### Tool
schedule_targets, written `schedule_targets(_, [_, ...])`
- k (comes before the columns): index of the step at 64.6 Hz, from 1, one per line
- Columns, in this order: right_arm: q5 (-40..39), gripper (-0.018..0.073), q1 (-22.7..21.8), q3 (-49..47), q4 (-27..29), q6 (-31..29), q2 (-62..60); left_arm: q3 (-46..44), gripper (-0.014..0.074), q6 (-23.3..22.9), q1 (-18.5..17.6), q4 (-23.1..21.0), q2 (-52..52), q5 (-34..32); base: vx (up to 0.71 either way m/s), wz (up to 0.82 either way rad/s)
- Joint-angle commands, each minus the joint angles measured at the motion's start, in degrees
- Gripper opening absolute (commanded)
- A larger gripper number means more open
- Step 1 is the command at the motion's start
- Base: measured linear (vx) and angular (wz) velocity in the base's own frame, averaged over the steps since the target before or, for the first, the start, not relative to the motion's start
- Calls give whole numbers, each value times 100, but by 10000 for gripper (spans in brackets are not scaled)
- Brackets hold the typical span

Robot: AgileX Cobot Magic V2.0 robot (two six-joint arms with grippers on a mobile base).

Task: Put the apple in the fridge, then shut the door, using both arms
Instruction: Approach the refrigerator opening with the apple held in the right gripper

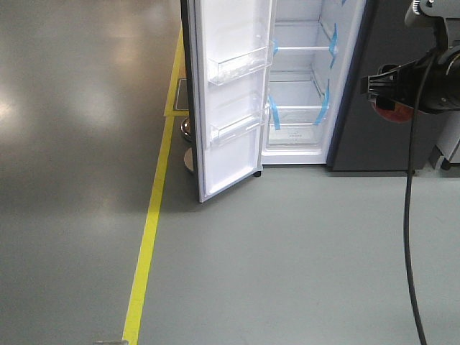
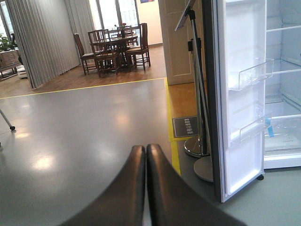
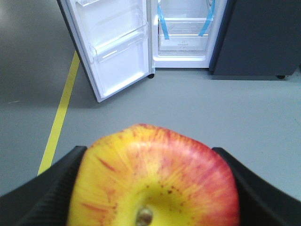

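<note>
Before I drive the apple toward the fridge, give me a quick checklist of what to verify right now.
1. Apple clamped in right gripper: ok, a finger on each side.
2. Door open: ok, swung wide.
3. Fridge shelves free: ok, those visible look bare.
4. Fridge within reach: likely not ok, open floor lies between.
5. Left gripper free for the door: ok, shut, holding nothing.

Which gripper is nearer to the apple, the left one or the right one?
Right. The right gripper is shut on the apple; the left gripper is shut on nothing, no apple near it.
</note>
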Motion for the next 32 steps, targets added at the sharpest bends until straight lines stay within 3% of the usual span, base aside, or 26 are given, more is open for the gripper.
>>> schedule_targets(1, [-406, -8, -27, -174, -67, -62, -233, 160, -5, -47, 6, -12, -91, -396, 15, -2])
schedule_targets(32, [-405, -8, -27, -174, -67, -62, -233, 160, -5, -47, 6, -12, -91, -396, 15, -2])
